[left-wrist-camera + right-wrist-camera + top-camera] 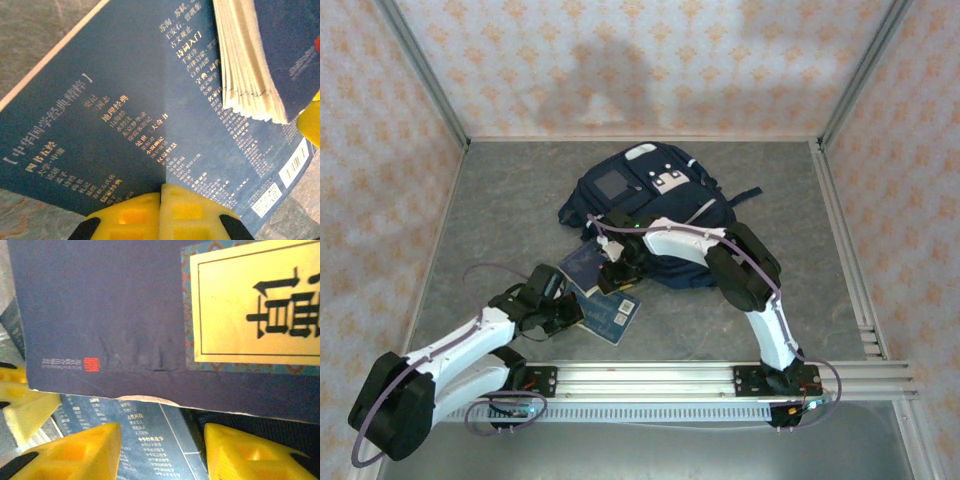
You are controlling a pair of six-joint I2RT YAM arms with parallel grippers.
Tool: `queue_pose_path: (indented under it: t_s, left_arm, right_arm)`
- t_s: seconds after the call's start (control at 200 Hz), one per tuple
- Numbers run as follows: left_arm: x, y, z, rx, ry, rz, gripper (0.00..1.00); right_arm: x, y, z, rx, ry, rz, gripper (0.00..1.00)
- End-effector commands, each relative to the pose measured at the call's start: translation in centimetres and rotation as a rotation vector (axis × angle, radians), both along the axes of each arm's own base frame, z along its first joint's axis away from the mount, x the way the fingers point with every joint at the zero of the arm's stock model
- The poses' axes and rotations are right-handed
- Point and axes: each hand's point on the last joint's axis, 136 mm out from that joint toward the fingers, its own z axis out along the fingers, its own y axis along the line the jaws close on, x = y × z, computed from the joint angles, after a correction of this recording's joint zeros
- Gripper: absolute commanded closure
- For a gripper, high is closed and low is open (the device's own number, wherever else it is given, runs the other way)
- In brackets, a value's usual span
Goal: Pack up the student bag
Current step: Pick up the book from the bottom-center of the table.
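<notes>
**A:** Grey stone-look worktop (500, 200), pink patterned wall panels (620, 60) on three sides. Pincers?

**B:** Left pincer (160, 192) is pinched fully shut with a book's edge between the fingers. Its tips sit at the edge of a flat blue paperback with white Chinese print (125, 115), which lies by the worktop's near edge, left of centre.

**B:** Right pincer (162, 427) has its jaws apart and the gap is empty. Just past the tips is a dark navy paperback with a yellow title label (100, 305), tilted, with one side raised over the flat book. Can't tell if the fingers touch it.

**A:** Bag?

**B:** The student bag (650, 210) is a large navy-blue fabric backpack with white trim and a grey square patch. It lies front-up on the far half of the worktop, about centre, just beyond the books. The right arm crosses its near side. Can't tell if the zip is open.

**A:** Handling?

**B:** My read is soft and floppy. It should sag and slide rather than stand, and the mouth should fall closed unless it's held. The fabric should grip fine and it isn't fragile. It's bulky, so drag it rather than lift.

**A:** Where to grab?

**B:** I'd pinch the zip lip or the top loop, not a flat panel, where the cloth would just bunch. One pincer could hold the lip up while the other feeds a book in spine-first.
</notes>
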Motion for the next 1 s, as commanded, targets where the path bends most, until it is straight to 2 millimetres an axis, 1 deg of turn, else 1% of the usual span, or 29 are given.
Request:
queue_pose_path:
  t_s: [0.0, 0.17, 0.265, 0.445, 0.505, 0.636, 0.676, 0.781, 0.866, 0.921, 0.971, 0.996]
  left_arm:
    - [-1.4, 3.3, -3.8, 0.146, 0.023, 0.065, 1.0]
    - [-1.5, 3.8, -3.4, 0.152, -0.002, 0.075, 1.0]
    - [-1.7, 3.8, -3.5, 0.153, 0.0, 0.075, 1.0]
    - [-1.8, 3.8, -3.6, 0.151, 0.001, 0.073, 1.0]
    - [-1.8, 3.8, -3.6, 0.152, 0.001, 0.072, 1.0]
    - [-1.8, 3.8, -3.5, 0.152, -0.001, 0.068, 1.0]
    - [-1.7, 3.8, -3.4, 0.151, -0.005, 0.067, 1.0]
    - [-1.8, 3.9, -3.3, 0.154, -0.01, 0.067, 1.0]
    - [-1.8, 4.0, -2.9, 0.159, -0.018, 0.061, 1.0]
    - [-1.9, 4.1, -2.3, 0.165, -0.021, 0.053, 1.0]
    - [-1.8, 4.3, -1.4, 0.171, -0.035, 0.053, 1.0]
    - [-1.9, 4.3, -1.0, 0.17, -0.038, 0.055, 0.94]
  right_arm:
    - [-6.0, 2.5, 2.5, 0.155, 0.214, 0.106, 0.53]
    - [-6.7, 3.5, 5.9, 0.276, 0.254, 0.103, 0.53]
    - [-6.8, 4.2, 7.4, 0.34, 0.281, 0.082, 0.54]
    - [-7.0, 5.2, 9.1, 0.435, 0.348, 0.031, 0.55]
    - [-7.0, 5.4, 9.3, 0.455, 0.365, 0.01, 0.56]
    - [-6.7, 5.4, 8.8, 0.462, 0.38, -0.039, 0.59]
    - [-6.6, 5.4, 8.2, 0.442, 0.38, -0.052, 0.62]
    - [-6.2, 3.9, 4.9, 0.285, 0.321, -0.064, 0.68]
    - [-6.2, 3.1, 3.4, 0.226, 0.305, -0.07, 0.75]
    - [-6.0, 2.7, 3.1, 0.217, 0.301, -0.08, 0.8]
    - [-6.0, 2.5, 3.3, 0.219, 0.293, -0.087, 0.83]
    - [-6.0, 2.3, 3.5, 0.217, 0.282, -0.091, 0.84]
